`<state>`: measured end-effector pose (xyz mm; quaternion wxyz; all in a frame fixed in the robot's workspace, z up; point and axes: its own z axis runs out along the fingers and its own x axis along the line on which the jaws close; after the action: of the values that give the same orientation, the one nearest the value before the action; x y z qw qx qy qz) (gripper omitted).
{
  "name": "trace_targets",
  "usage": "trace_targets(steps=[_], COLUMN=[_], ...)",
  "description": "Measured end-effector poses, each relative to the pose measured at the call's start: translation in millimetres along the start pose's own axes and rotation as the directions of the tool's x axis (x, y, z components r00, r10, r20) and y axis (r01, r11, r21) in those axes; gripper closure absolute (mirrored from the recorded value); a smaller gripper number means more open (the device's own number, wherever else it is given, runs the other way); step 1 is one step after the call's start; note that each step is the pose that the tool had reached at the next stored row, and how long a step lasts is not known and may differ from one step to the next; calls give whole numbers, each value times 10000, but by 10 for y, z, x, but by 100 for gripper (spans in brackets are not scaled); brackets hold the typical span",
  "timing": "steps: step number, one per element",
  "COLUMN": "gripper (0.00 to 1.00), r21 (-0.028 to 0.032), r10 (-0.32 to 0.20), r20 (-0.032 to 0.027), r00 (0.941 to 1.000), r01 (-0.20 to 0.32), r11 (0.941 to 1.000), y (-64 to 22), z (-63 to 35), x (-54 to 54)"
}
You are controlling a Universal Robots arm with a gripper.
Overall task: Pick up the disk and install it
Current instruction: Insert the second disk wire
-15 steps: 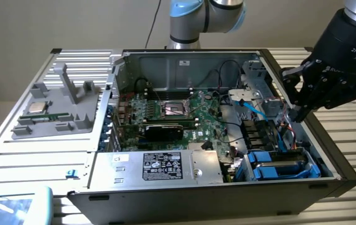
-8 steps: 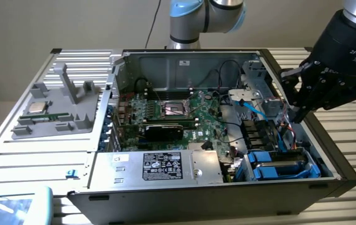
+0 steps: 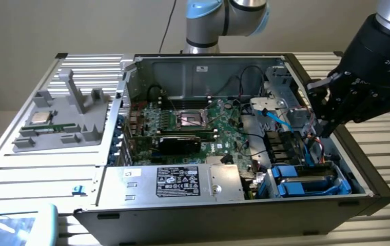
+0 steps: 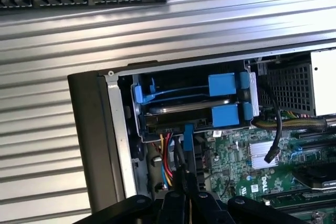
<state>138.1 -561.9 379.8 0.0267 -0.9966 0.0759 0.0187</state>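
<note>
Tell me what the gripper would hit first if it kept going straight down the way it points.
Probably the bundle of coloured cables inside the computer case, just short of the blue-framed disk in its bay. The shut gripper hangs above that spot; depth is unclear.

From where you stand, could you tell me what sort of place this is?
Probably a lab bench for robotic computer assembly. An open desktop PC case lies on a ribbed metal table, a grey fixture holds loose parts, and the gripper hangs over the case near the blue-framed disk.
</note>
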Motion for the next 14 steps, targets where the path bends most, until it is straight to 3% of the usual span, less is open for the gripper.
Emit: trace_targets(steps=[3, 8, 9, 14], gripper=[89, 89, 89, 89], r21=[-51, -399, -441, -455], r10=[-101, -242, -262, -455], r20=[-2, -40, -44, -35], r00=[9999, 9997, 9996, 9990], r01=[101, 240, 260, 453], r11=[9999, 9989, 9987, 9979], y=[7, 10, 12, 73], z=[1, 3, 3, 16], x=[-1, -8, -11, -8])
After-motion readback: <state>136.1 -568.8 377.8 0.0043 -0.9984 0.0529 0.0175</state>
